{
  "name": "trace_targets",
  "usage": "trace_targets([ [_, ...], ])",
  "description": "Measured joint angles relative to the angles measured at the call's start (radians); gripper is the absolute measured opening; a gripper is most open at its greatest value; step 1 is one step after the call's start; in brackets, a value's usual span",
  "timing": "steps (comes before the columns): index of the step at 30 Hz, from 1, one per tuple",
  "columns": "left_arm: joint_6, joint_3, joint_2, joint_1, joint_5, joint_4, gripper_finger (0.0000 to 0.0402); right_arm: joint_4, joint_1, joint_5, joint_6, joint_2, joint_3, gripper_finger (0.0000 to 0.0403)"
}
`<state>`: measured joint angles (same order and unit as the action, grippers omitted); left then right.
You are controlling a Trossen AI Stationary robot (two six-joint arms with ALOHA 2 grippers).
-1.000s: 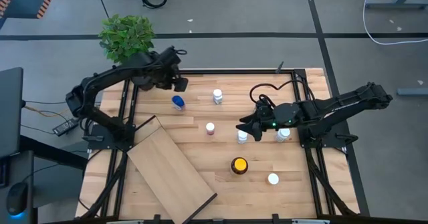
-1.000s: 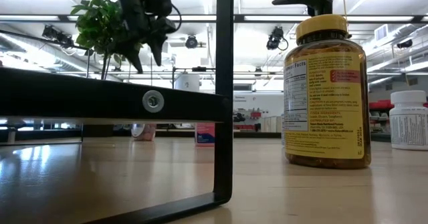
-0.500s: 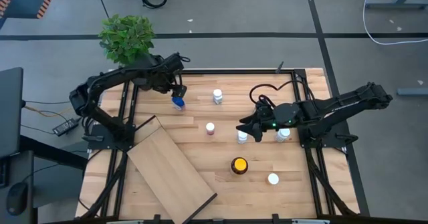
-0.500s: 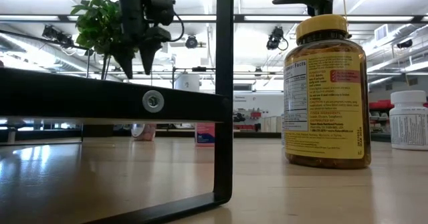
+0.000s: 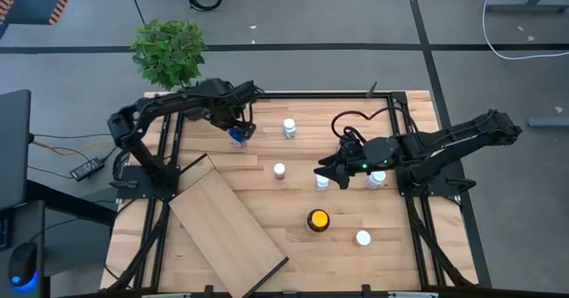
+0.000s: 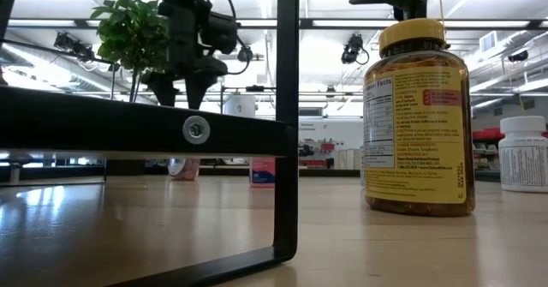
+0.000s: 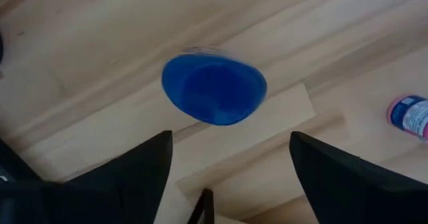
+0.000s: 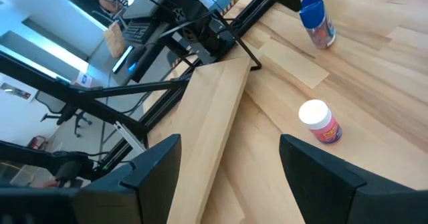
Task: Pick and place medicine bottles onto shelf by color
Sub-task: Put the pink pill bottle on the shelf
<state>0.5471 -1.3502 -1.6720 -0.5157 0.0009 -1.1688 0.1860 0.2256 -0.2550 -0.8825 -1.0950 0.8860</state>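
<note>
Blue-capped round medicine bottle [image 5: 236, 135]: upright at the far side of the slatted wooden desk [image 5: 293, 236], under my left pincer [image 5: 238, 124], fingers spread wide either side of its cap, not touching. Large amber yellow-capped bottle [image 5: 317, 220]: near front. Pale plywood shelf board [image 5: 227, 227]: lying diagonally, front left. My right pincer [image 5: 327, 171]: spread wide, beside a white-capped bottle [image 5: 322, 181].
</note>
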Motion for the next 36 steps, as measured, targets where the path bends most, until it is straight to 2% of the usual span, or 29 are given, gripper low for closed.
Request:
trace_targets([
  [5,0.009,0.000,0.001,0.060,0.015,-0.006,0.0353,0.009,0.000,0.003,0.011,0.000,0.000,0.0261],
  [9,0.020,-0.018,0.041,0.153,0.032,-0.005,0.0375,0.095,0.000,0.003,0.002,0.000,0.000,0.0261],
  [14,0.025,-0.095,0.050,0.309,0.032,0.118,0.0373,0.155,0.000,0.003,-0.012,0.000,0.000,0.0261],
  [18,0.047,-0.108,0.001,0.406,0.011,0.246,0.0366,0.158,0.000,0.026,-0.016,0.001,0.000,0.0261],
  [23,0.073,-0.106,-0.080,0.425,-0.067,0.289,0.0365,0.158,0.005,0.102,-0.048,0.002,0.000,0.0261],
  [36,0.027,-0.107,-0.188,0.441,-0.058,0.401,0.0366,0.165,0.048,0.140,-0.087,0.002,0.000,0.0261],
])
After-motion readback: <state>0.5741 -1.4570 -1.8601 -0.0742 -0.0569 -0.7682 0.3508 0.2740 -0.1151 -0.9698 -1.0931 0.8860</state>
